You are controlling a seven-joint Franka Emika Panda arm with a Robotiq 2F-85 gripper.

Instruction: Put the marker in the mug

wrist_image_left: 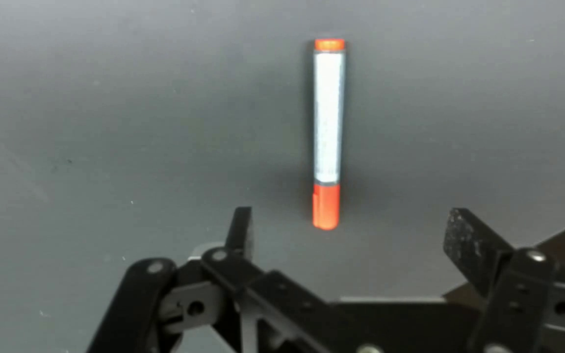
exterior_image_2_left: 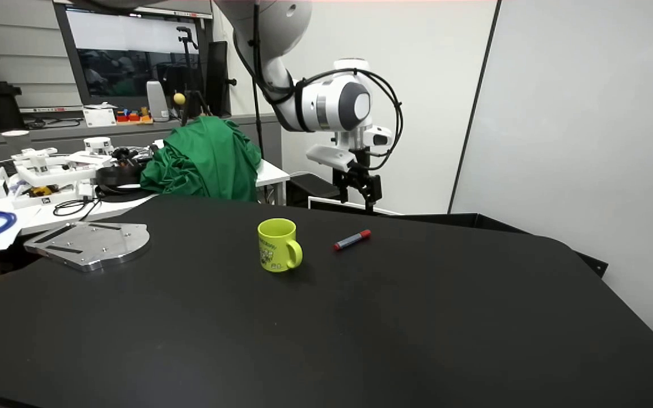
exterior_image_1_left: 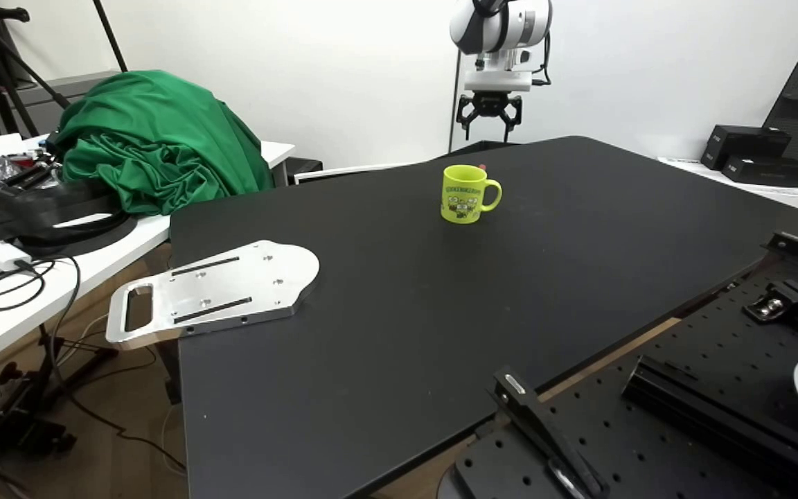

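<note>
- Risk: claw (wrist_image_left: pixel 348 226) is looking biased toward the red cap (wrist_image_left: pixel 326 206); going straight down might be grabbing only that end, leaving the marker (wrist_image_left: pixel 328 117) swinging or slipping.
- Risk: marker is lying a bit nearer the wrist view's left-hand finger (wrist_image_left: pixel 242 228); 1 finger could be touching first and rolling it.
- Risk: mug (exterior_image_2_left: pixel 274 248) is standing upright nearby; a badly turned marker could be catching the rim and tipping it.
- Marker is resting flat on the black table (exterior_image_2_left: pixel 326 328), lower than the claw, cap end pointing into the gap, barrel mostly lying ahead of the fingertips.
- Claw's 2 fingers are standing wide apart, gripping nothing.
</note>
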